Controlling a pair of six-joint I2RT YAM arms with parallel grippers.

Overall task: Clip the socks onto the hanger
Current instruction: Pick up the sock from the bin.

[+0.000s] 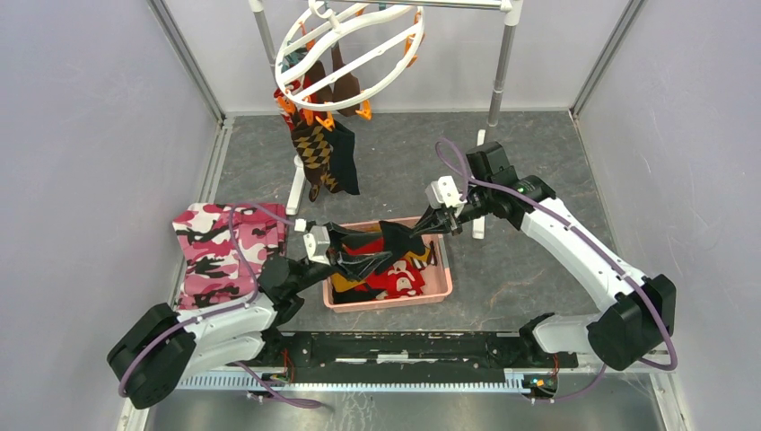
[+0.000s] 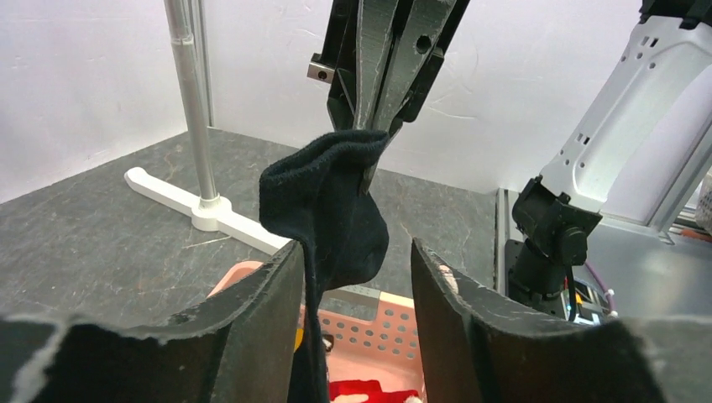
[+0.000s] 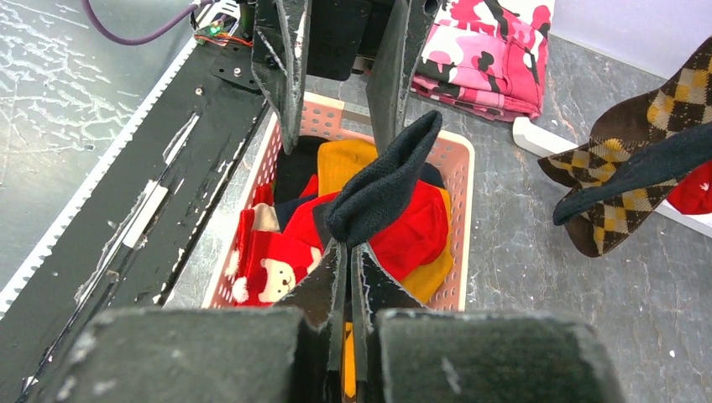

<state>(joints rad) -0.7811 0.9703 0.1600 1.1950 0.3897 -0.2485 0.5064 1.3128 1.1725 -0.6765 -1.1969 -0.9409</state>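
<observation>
While the right gripper (image 3: pixel 348 245) is clamping its jaws flat on one end of a black sock (image 3: pixel 382 189), the left gripper (image 2: pixel 354 248) is sitting with its jaws parted, straddling the other end and not yet pinching it. In the left wrist view the sock is hanging down from the right gripper's tips into that gap, brushing one finger (image 2: pixel 252 311) and standing clear of the other. So it is sitting off-centre in the bite. From above, the sock's long axis is running straight from one gripper to the other, right to left across the pink basket (image 1: pixel 446 269), where red and mustard socks are lying in a heap. The sock is dead ahead of the left gripper, already between its fingers, so I'd judge the coming move is simply a squeeze. Further out, the white round hanger (image 1: pixel 284 72) is hanging at the back left with a brown argyle sock (image 1: pixel 314 148) already dangling from it. That puts it closer to the left arm than the right for the carry.
</observation>
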